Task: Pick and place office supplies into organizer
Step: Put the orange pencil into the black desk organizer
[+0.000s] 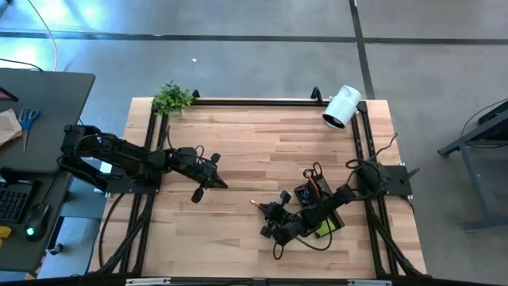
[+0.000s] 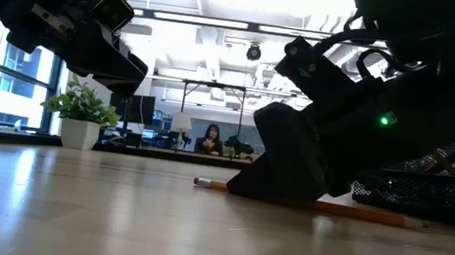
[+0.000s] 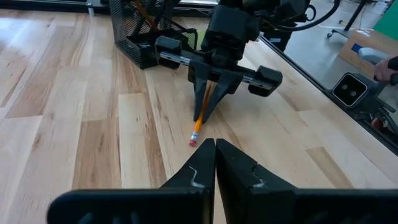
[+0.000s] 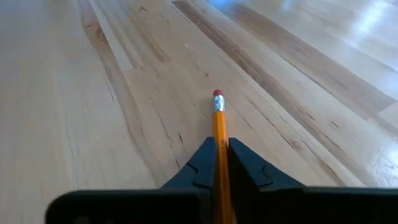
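Note:
An orange pencil [image 4: 217, 112] with a red eraser lies flat on the wooden table [image 1: 262, 151], and my right gripper [image 4: 222, 146] is shut on it near the table's near right part [image 1: 266, 210]. Just behind that gripper stands the black mesh organizer [image 3: 146, 31] [image 1: 311, 193], with a lime-green sticky-note pad [image 1: 325, 226] inside it. My left gripper [image 3: 215, 146] hovers shut above the table's left half [image 1: 210, 184], holding nothing, its tips pointing toward the pencil's eraser [image 3: 193, 140]. My right gripper pinches the pencil's shaft [image 4: 219, 127] between its two fingers, a short way behind the eraser end. The fingers slant down from the table's right side and lie along the pencil. The pencil rests on the table along its length [image 2: 372, 215], its eraser end [image 2: 200, 181] sticking out ahead.
A small potted plant [image 1: 172, 97] stands at the far left corner and a white cylindrical camera [image 1: 341, 107] at the far right. Bare wood lies across the middle of the table. A person [image 2: 212, 139] sits far off in the room.

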